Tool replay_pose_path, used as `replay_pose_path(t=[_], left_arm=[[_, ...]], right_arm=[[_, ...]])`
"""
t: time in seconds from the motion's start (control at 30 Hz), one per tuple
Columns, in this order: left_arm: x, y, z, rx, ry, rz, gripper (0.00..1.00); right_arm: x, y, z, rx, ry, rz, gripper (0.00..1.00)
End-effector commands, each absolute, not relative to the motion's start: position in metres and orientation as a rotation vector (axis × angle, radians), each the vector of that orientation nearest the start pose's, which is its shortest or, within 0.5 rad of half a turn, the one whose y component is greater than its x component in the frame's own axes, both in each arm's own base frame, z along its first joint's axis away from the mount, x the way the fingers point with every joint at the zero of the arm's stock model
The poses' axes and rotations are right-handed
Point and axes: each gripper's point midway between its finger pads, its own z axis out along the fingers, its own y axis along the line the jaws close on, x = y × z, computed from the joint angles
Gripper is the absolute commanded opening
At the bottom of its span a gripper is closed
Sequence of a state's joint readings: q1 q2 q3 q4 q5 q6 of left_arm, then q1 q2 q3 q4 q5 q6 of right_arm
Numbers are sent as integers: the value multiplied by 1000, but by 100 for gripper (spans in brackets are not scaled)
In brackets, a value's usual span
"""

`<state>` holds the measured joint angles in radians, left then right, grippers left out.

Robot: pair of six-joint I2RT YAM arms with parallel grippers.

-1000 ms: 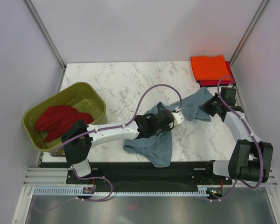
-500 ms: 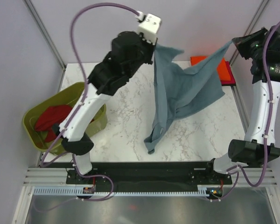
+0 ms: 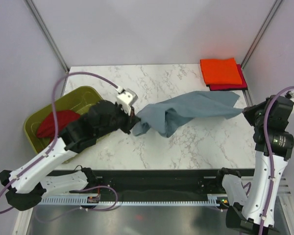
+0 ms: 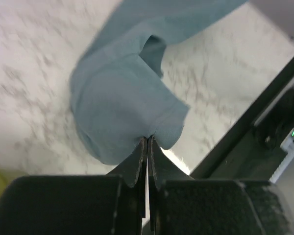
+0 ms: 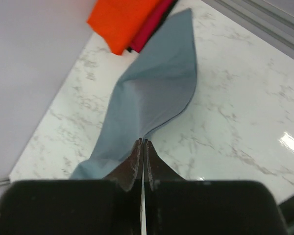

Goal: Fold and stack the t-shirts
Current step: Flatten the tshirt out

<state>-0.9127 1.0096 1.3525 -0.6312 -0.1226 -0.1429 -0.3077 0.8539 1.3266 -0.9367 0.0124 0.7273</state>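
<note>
Over tabletop [image 3: 137, 83] middle, left gripper [image 3: 133, 120] and right gripper [image 3: 245, 111] each clamp blue-grey shirt [image 3: 186, 110] edge; thin pinch may slip, shirt lands bunched.

The left arm is stretched high and forward, its hand [image 3: 133, 122] pinched shut on the blue-grey t-shirt [image 3: 186, 110]. The right arm is held upright from its base, its hand [image 3: 244, 112] clamped on the shirt's opposite end.

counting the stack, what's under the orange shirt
A magenta-red t-shirt shows past the right and near edges of the orange t-shirt; beneath it, a black edge of another cloth can be seen.
</note>
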Motion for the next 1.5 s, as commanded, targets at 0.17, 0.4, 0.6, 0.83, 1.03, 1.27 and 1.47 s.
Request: replay_pose_path(t=[0.17, 0.4, 0.6, 0.83, 1.03, 1.27, 1.47], left_arm=[[186, -240, 312, 532, 1907, -741, 2], [198, -251, 335, 558, 1878, -712, 2], [195, -277, 234, 654, 2160, -694, 2], [210, -290, 153, 713, 2401, -578, 2], [218, -294, 109, 907, 2500, -493, 2], [238, -266, 132, 751, 2489, -281, 45], [227, -261, 154, 484, 2493, -418, 50]], right_arm=[[230, -72, 400, 1024, 1574, 153, 0], [239, -66, 416, 1000, 1562, 208, 0], [244, -87, 335, 1093, 1676, 60, 0], [276, -99, 273, 1148, 1762, 28, 0], [288, -110, 248, 1158, 1810, -43, 0], [300, -101, 237, 1130, 1836, 35, 0], [303, -92, 235, 1118, 1835, 99, 0]])
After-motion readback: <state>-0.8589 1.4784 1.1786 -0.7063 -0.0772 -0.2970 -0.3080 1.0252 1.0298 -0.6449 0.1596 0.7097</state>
